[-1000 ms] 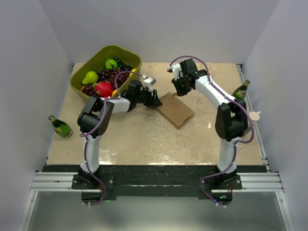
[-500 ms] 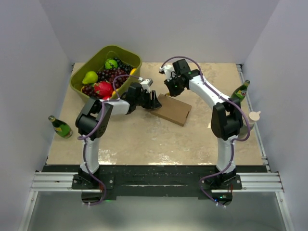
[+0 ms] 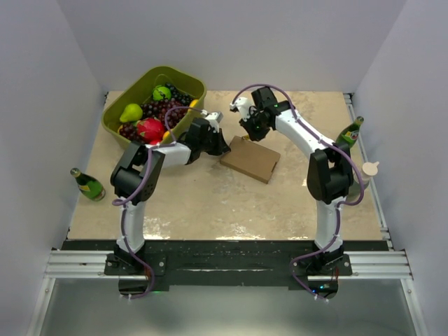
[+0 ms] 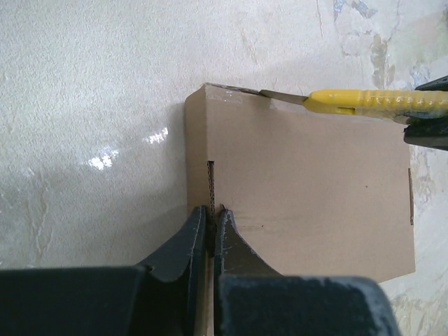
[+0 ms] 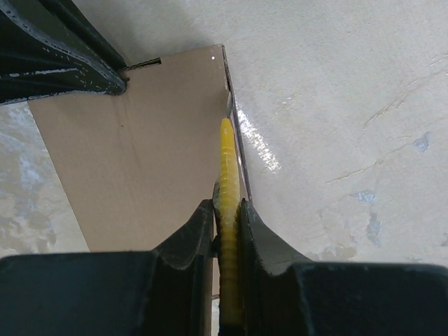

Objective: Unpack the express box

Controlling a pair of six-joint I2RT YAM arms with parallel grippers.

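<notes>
The express box (image 3: 250, 159) is a flat brown cardboard mailer lying in the middle of the table. My left gripper (image 3: 222, 145) is at its left edge. In the left wrist view the box (image 4: 308, 189) fills the middle, and my left gripper (image 4: 211, 213) is shut, with the corrugated edge of a side flap running in between its tips. My right gripper (image 5: 227, 206) is shut on a yellow utility knife (image 5: 227, 161). The knife's blade (image 4: 283, 96) lies along the far edge of the box (image 5: 140, 168), near a corner.
An olive-green tub (image 3: 115, 115) of fruit stands at the back left, just behind the left arm. A green bottle (image 3: 87, 184) lies at the left table edge. Another bottle (image 3: 350, 131) and a small white object (image 3: 369, 168) sit at the right edge.
The left gripper has gone from open to shut on the box's left edge. The right gripper has moved left with the knife to the box's far corner. The box has turned slightly.
</notes>
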